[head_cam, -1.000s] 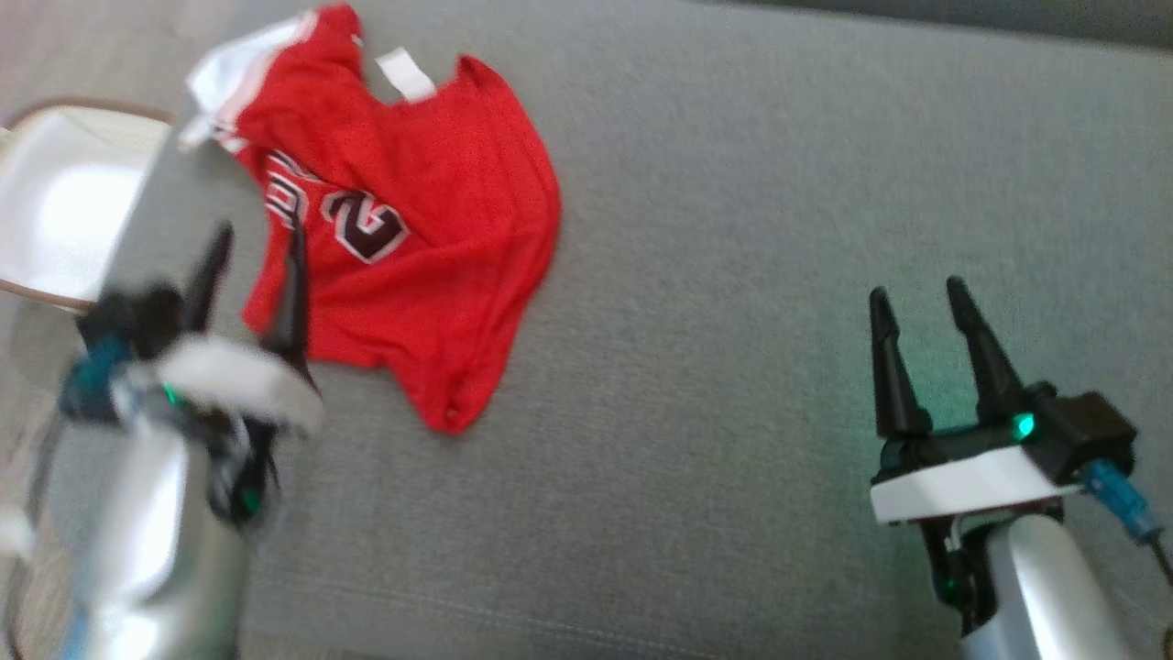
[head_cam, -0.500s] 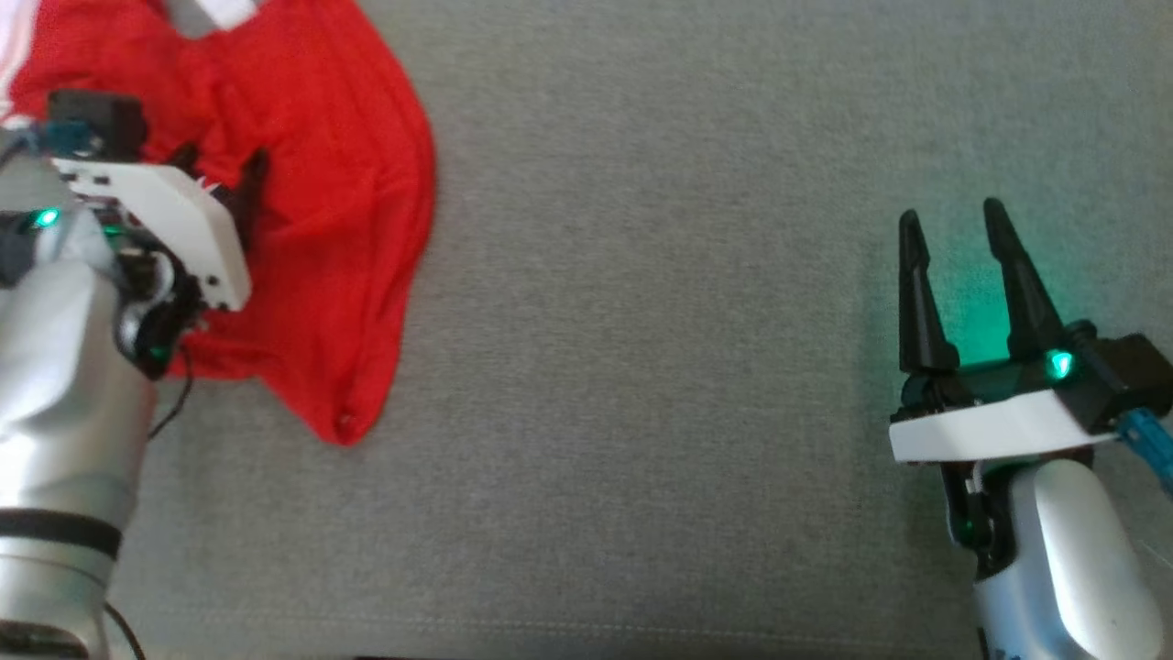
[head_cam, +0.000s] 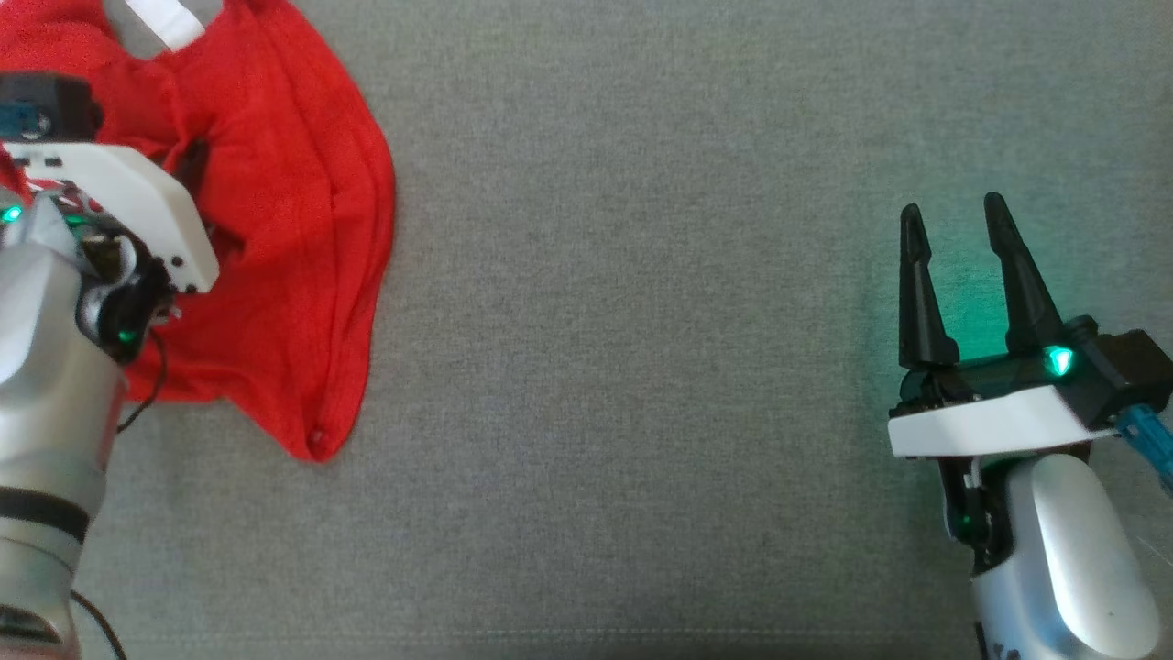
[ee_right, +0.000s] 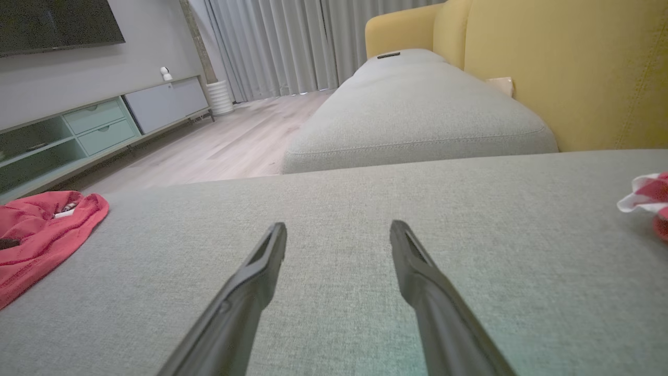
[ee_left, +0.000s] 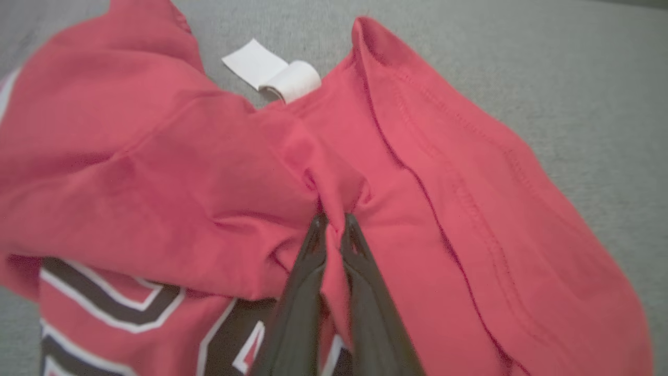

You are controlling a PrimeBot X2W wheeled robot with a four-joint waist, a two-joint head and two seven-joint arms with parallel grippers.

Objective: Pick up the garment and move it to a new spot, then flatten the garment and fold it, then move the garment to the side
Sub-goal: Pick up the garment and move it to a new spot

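While the left tool [ee_left: 334, 218] was closed on a fold of the garment [head_cam: 312, 238] at the left, the right tool [head_cam: 953, 225] stood wide, empty, well apart.

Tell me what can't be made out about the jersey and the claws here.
- Red jersey: head view, top and left edges and the left arm hide its full outline.
- Its number print: left wrist view, folds and the left claw cover it.
- Red-and-white cloth: right wrist view, cut by the right edge; unidentifiable.
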